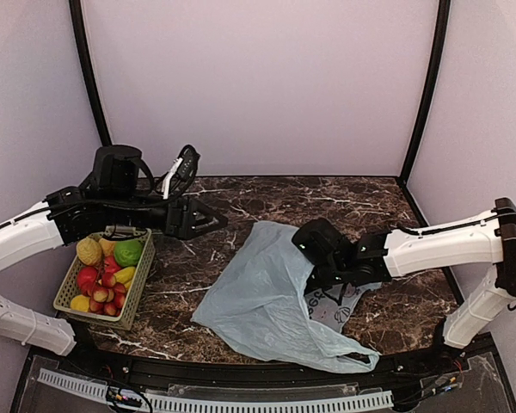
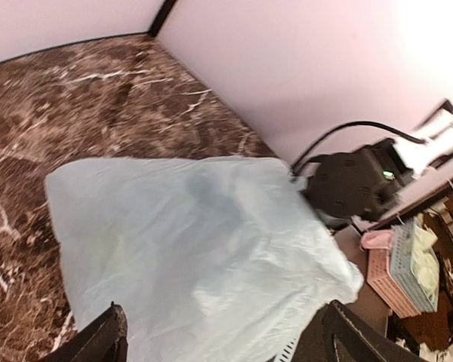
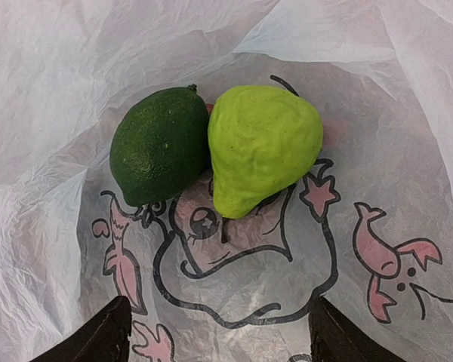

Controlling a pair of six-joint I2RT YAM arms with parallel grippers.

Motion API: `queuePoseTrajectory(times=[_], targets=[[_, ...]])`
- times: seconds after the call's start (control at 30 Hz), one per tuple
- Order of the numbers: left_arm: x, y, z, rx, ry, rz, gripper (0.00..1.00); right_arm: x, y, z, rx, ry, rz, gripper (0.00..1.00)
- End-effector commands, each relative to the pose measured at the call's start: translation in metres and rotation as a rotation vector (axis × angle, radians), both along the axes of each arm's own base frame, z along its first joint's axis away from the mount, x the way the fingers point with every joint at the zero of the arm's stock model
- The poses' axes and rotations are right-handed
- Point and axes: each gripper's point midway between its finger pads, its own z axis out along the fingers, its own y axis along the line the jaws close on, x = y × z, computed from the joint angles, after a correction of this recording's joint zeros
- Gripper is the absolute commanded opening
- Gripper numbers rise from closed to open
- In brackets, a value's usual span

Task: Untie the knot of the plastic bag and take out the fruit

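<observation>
Within the plastic bag point(image 3: 53, 90), two green fruits point(image 3: 264, 147), right gripper point(image 3: 218, 303) spread, empty, left gripper point(image 2: 225, 305) likewise, fingers point(image 3: 98, 339) partly cropped.

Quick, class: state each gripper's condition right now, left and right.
Left gripper: open, empty, facing the thin pale blue-green plastic bag.
Right gripper: open, empty, over the bright green lumpy fruit.

No word, brand or number can be read. The plastic bag point(image 3: 53, 90) carries a print point(image 3: 234, 256) at its middle: a dark-outlined cartoon figure with pink shrimps and a star. The dark marks point(image 1: 316, 299) near the bag's right edge are too small to read.
</observation>
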Motion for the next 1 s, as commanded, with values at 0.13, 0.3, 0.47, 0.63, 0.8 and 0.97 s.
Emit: queuePoseTrajectory(times=[0.13, 0.3, 0.47, 0.63, 0.8, 0.97], targets=[[0.062, 0.011, -0.111, 0.182, 0.194, 0.229, 0.89, 0.006, 0.005, 0.013, 0.096, -0.009, -0.052, 0.82], [0.077, 0.014, -0.16, 0.245, 0.223, 0.261, 0.86, 0.007, 0.008, 0.012, 0.103, -0.005, -0.054, 0.83], [0.084, -0.003, -0.196, 0.21, 0.29, 0.21, 0.65, 0.008, 0.01, 0.014, 0.134, -0.001, -0.07, 0.84], [0.087, -0.013, -0.229, 0.26, 0.34, 0.163, 0.36, 0.009, 0.014, 0.016, 0.161, -0.004, -0.073, 0.84], [0.078, -0.018, -0.243, 0.258, 0.392, 0.129, 0.18, 0.011, 0.014, 0.016, 0.158, -0.019, -0.072, 0.84], [0.059, -0.02, -0.245, 0.252, 0.396, 0.105, 0.17, 0.013, 0.018, 0.011, 0.165, -0.018, -0.068, 0.84]])
